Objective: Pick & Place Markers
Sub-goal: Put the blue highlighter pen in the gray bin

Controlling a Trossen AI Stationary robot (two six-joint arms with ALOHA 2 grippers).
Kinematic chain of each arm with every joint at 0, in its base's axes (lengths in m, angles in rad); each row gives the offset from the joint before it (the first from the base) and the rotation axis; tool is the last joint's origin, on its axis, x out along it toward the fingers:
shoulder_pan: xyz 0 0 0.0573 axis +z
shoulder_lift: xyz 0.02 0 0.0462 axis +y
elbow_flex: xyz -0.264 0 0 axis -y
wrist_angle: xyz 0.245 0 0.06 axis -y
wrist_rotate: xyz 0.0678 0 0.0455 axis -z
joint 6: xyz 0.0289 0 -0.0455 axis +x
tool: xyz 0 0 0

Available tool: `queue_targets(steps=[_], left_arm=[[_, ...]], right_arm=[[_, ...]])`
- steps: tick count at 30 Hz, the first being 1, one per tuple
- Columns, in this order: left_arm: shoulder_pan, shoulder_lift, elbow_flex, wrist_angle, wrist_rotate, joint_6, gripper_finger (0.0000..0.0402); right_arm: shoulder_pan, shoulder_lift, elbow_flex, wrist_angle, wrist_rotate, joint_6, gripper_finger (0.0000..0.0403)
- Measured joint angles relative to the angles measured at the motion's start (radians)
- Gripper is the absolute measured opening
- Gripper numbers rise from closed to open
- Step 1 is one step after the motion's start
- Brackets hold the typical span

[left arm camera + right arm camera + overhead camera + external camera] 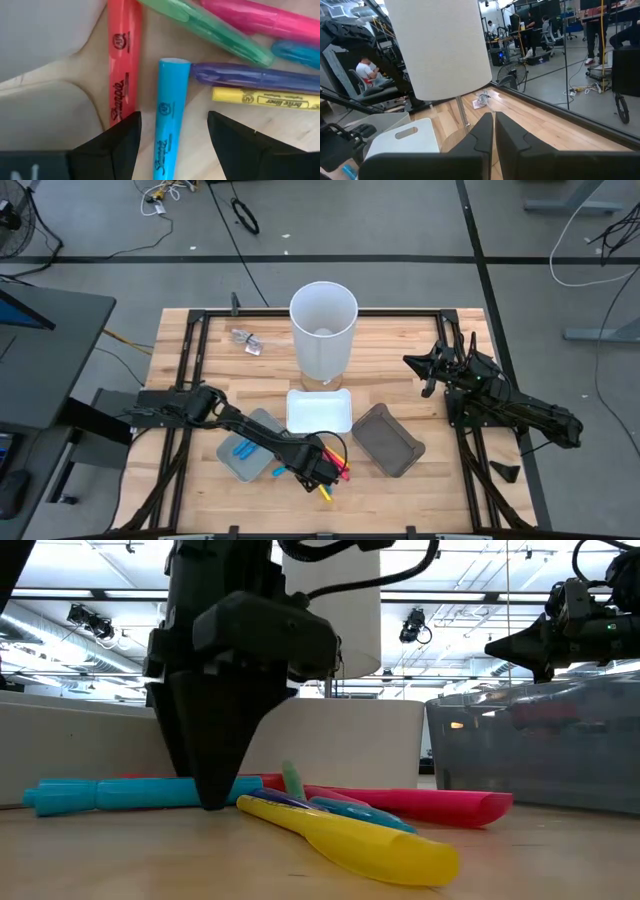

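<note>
A workshop room is surrounding the wooden desk (400,340).
Grey floor (400,220) is stretching around it, with black cables (245,215) and a white cord (590,250) trailing across. Ceiling lights (90,585) are glowing overhead. Beyond, a seated person (367,70) is waiting and others (540,25) are standing by workstations.

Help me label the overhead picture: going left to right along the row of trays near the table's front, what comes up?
Light grey tray holding blue markers → left gripper over the loose markers → dark grey tray → right gripper, farther back.
</note>
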Motion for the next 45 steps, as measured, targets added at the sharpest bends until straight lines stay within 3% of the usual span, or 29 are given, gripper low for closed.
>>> queue_targets(steps=[14,29,37,45], left_arm=[[-0.004,0.011,0.001,0.051,0.028,0.015,0.0220],[-0.006,0.012,0.001,0.089,0.046,-0.001,0.0072],[-0.005,0.013,0.002,0.093,0.042,-0.023,0.0087],[-0.005,0.004,0.001,0.081,0.051,-0.039,0.0072]], right_arm=[[0.000,0.000,0.000,0.000,0.000,0.000,0.0024],[0.000,0.000,0.000,0.000,0.000,0.000,0.0024],[0.000,0.000,0.000,0.000,0.000,0.000,0.0024],[0.000,0.000,0.000,0.000,0.000,0.000,0.0024]])
